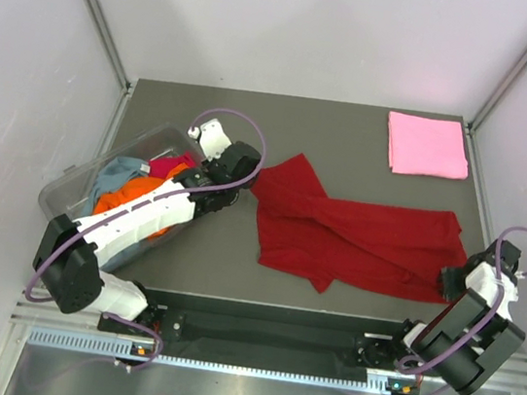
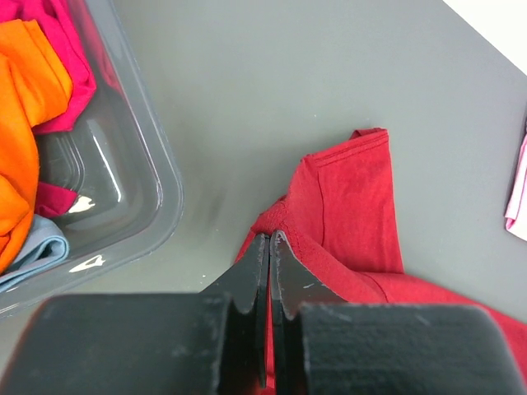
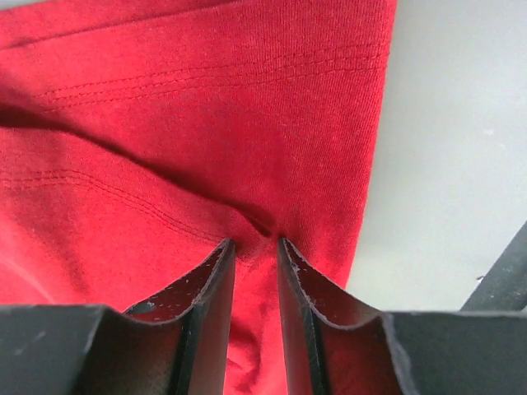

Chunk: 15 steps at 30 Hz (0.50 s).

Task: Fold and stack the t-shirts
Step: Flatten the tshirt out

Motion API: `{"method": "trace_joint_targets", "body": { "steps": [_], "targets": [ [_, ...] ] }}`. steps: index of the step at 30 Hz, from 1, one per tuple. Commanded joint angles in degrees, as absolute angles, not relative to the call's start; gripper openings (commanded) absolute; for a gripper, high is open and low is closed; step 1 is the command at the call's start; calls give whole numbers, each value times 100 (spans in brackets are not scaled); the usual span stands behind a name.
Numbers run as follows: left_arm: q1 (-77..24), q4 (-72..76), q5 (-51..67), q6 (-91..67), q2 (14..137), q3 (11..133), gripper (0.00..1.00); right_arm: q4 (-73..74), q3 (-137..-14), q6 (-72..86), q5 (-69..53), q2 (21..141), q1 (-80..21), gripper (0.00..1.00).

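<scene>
A dark red t-shirt [image 1: 356,235] lies rumpled across the middle of the dark table. At its left corner my left gripper [image 1: 251,178] is shut on the shirt; in the left wrist view the tips of that gripper [image 2: 271,237] pinch a raised fold of red cloth [image 2: 354,206]. My right gripper [image 1: 448,281] sits at the shirt's right edge. In the right wrist view that gripper [image 3: 256,243] has its jaws close together with a bunched ridge of red cloth [image 3: 206,123] between them. A folded light pink t-shirt [image 1: 426,145] lies at the back right.
A clear plastic tub [image 1: 78,186] stands at the left under my left arm, holding orange [image 1: 131,197], grey-blue [image 1: 120,172] and magenta [image 1: 172,165] t-shirts. Its corner [image 2: 156,181] is just left of my left gripper. Bare table [image 3: 445,164] lies in front of the red shirt.
</scene>
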State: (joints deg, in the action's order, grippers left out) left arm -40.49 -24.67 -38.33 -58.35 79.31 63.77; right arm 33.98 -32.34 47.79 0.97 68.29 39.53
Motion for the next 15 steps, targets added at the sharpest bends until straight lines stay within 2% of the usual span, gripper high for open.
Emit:
{"method": "trace_joint_targets", "body": {
  "steps": [1,6,12,14,15],
  "targets": [
    [-4025,-2206,-3850,-5792,7884,6495,0,2988,-3138,4896,132,6952,3982,28],
    [-4025,-2215,-3841,-5801,7884,6486,0,2742,-3067,4904,123,7145,3990,27],
    [-4017,-2215,-3858,-5783,7866,6495,0,2768,-3155,4896,272,6970,3990,12],
    [-4025,-2224,-3850,-5783,7875,6486,0,2769,-3173,4869,308,6891,3990,1],
    [-4025,-2224,-3841,-5783,7884,6504,0,2769,-3173,4860,316,6804,3990,0]
  ]
}}
